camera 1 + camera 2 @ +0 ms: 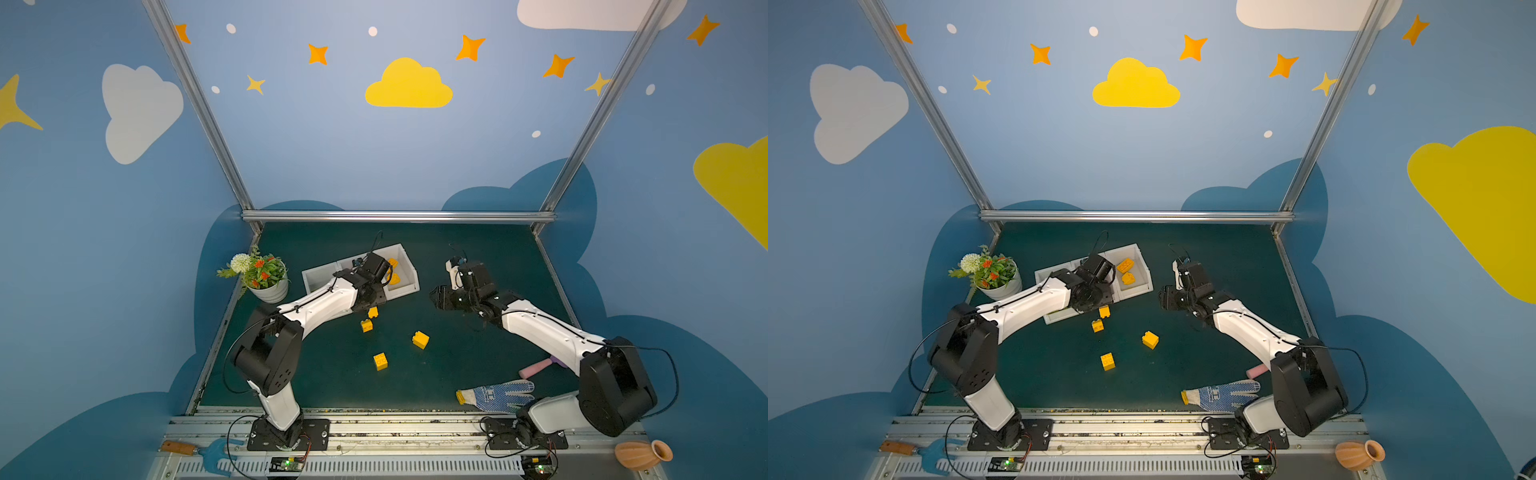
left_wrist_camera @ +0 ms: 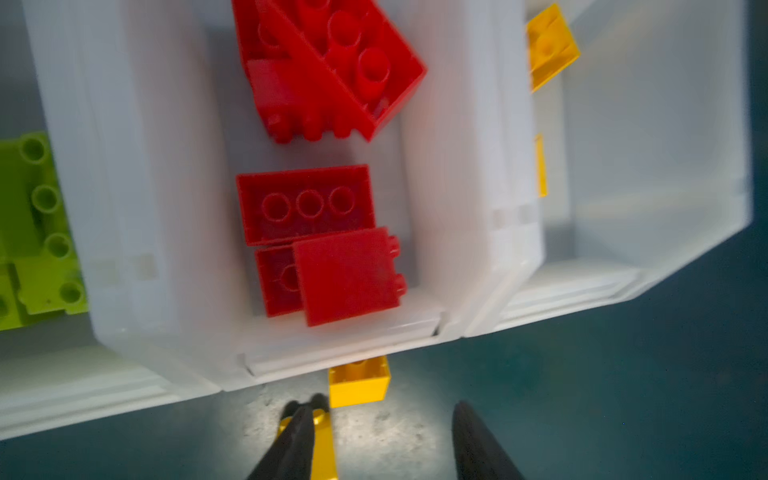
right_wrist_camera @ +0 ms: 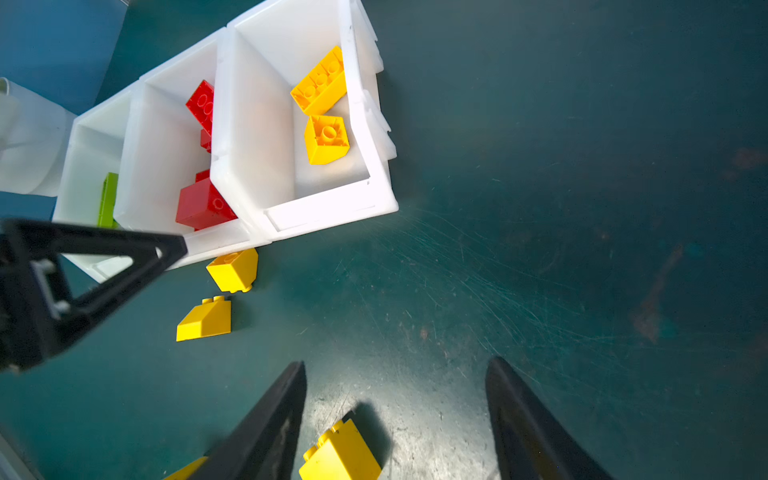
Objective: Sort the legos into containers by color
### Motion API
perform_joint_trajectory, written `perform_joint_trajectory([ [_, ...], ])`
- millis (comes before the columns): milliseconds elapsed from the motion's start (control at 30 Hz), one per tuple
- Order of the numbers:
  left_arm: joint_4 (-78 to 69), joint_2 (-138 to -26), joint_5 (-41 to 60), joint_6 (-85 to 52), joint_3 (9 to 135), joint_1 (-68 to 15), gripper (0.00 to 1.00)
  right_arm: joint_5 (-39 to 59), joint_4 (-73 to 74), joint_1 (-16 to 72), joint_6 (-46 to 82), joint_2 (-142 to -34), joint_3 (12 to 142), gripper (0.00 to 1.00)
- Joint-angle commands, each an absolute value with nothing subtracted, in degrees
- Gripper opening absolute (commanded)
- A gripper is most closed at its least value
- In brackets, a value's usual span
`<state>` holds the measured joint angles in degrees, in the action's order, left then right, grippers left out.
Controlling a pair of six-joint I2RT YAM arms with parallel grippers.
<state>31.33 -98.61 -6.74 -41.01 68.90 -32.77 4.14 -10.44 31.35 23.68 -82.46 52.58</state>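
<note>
Three joined white containers (image 1: 411, 270) stand at the back middle of the table. Seen from the left wrist, the middle one (image 2: 469, 166) holds several red legos (image 2: 305, 203), with lime green legos (image 2: 37, 228) in the bin on one side and two yellow ones (image 2: 548, 45) in the bin on the other. My left gripper (image 2: 382, 407) hangs open just in front of the bins, with a yellow lego (image 2: 359, 380) on the mat beyond its tips. Several yellow legos (image 1: 420, 339) lie loose on the mat. My right gripper (image 1: 434, 297) is open and empty; a yellow lego (image 3: 340, 453) lies below it.
A potted plant in a white ribbed pot (image 1: 268, 291) stands left of the bins. A blue-dotted glove (image 1: 496, 395) and a pink cylinder (image 1: 536, 368) lie at the front right near the right arm's base. An orange vase (image 1: 642, 455) sits off the mat.
</note>
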Motion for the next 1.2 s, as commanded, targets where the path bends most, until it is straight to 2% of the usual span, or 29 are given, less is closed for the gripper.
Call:
perform_joint_trajectory([
  [0, 32.6, -95.2, -8.3, -42.2, 64.7, -33.7, 0.64, 4.3, -9.8, 31.7, 24.0, -81.8, 51.7, 0.68],
  [133, 32.1, -93.2, -9.3, -43.9, 60.2, -34.7, 0.69, 4.4, -9.7, 31.9, 24.0, -82.4, 51.9, 0.68],
  [500, 31.0, -98.6, -10.8, -44.2, 61.2, -35.9, 0.65, 4.0, -9.7, 32.6, 24.0, -83.3, 52.1, 0.68],
  [767, 30.8, -101.2, -11.1, -43.9, 62.0, -35.9, 0.51, 3.8, -9.8, 32.6, 23.9, -83.2, 52.1, 0.68],
  [1033, 31.4, -100.1, -10.8, -43.4, 62.3, -36.0, 0.31, 4.1, -9.8, 32.7, 23.8, -83.3, 52.2, 0.68],
  [1167, 31.7, -99.2, -10.4, -42.9, 63.1, -36.0, 0.26, 3.8, -9.8, 32.7, 23.8, -83.2, 52.1, 0.68],
])
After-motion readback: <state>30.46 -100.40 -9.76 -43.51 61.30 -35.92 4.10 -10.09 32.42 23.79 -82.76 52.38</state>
